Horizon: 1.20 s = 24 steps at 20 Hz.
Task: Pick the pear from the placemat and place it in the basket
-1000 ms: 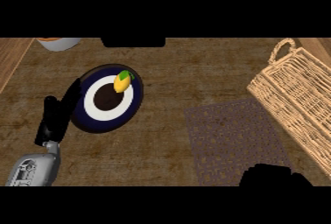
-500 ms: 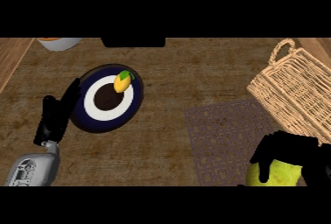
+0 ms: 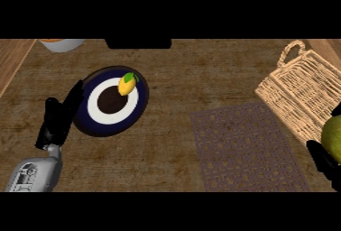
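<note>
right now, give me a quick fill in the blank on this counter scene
The small yellow fruit lies on the dark blue round ____.
The yellow-green pear shows at the view's ____ edge.
The tan wicker basket stands right of the grey woven ____.

Missing words: plate; right; placemat

Just right of my left hand point(image 3: 58, 118) lies a dark blue plate point(image 3: 100, 124), a small yellow fruit point(image 3: 127, 84) on its far rim; a bowl point(image 3: 61, 44) sits well beyond
</note>
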Each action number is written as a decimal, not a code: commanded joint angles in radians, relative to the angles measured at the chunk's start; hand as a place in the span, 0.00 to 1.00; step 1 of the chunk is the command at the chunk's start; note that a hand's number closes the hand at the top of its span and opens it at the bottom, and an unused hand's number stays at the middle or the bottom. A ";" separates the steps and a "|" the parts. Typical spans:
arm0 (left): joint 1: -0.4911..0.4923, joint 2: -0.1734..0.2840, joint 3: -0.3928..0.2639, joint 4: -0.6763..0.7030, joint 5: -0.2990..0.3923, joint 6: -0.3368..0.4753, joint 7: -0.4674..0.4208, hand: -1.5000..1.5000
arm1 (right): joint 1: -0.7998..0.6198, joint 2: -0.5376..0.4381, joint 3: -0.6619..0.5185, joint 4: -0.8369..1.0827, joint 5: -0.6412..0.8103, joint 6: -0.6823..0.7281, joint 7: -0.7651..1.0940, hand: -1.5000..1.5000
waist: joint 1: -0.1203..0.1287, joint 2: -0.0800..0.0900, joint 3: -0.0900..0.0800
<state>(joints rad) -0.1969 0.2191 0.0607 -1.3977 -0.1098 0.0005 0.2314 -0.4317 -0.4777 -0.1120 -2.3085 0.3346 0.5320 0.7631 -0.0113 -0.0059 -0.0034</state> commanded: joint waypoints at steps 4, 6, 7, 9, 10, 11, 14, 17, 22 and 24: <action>-0.004 -0.013 -0.003 0.021 -0.009 0.005 -0.022 0.50 | -0.179 -0.277 -0.260 0.254 -0.210 0.222 -0.015 1.00 | 0.004 0.004 0.002; -0.051 0.040 0.041 0.054 0.037 -0.059 -0.024 0.50 | -0.189 -0.314 -0.225 0.384 -0.112 0.209 -0.111 1.00 | 0.017 0.010 0.002; -0.026 0.003 0.002 0.002 0.003 -0.019 0.014 0.50 | -0.133 -0.325 -0.249 0.423 -0.054 0.189 -0.215 1.00 | 0.019 0.009 0.004; 0.010 -0.009 -0.004 0.001 0.002 -0.021 -0.027 0.50 | -0.149 -0.356 -0.260 0.530 0.025 0.142 -0.331 1.00 | 0.027 0.012 0.004; -0.028 0.003 0.022 -0.001 0.011 -0.013 0.014 0.50 | -0.066 -0.363 -0.322 0.487 -0.005 0.162 -0.373 1.00 | 0.012 0.008 0.004; -0.015 -0.001 0.014 0.011 0.013 -0.026 -0.002 0.50 | -0.114 -0.400 -0.337 0.595 -0.006 0.157 -0.441 1.00 | 0.018 0.009 0.004; -0.030 -0.020 0.010 0.010 -0.005 -0.001 0.001 0.50 | -0.019 -0.398 -0.322 0.630 0.068 0.109 -0.607 1.00 | 0.013 0.009 0.004; -0.020 -0.016 -0.004 -0.033 -0.006 -0.019 0.026 0.50 | -0.059 -0.420 -0.305 0.761 0.067 0.097 -0.715 1.00 | 0.019 0.008 0.004; 0.028 -0.030 -0.009 -0.052 -0.009 -0.020 -0.003 0.50 | -0.054 -0.425 -0.254 0.943 0.158 0.013 -0.891 1.00 | 0.023 0.008 0.004; -0.013 -0.047 -0.019 -0.006 -0.028 -0.004 -0.009 0.50 | -0.091 -0.411 -0.209 1.021 0.206 -0.042 -0.938 1.00 | 0.027 0.010 0.004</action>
<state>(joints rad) -0.2176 0.1979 0.0633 -1.4020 -0.1201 -0.0154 0.2333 -0.4949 -0.8854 -0.3702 -1.4309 0.4702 0.5578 -0.0562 0.0094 0.0028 0.0004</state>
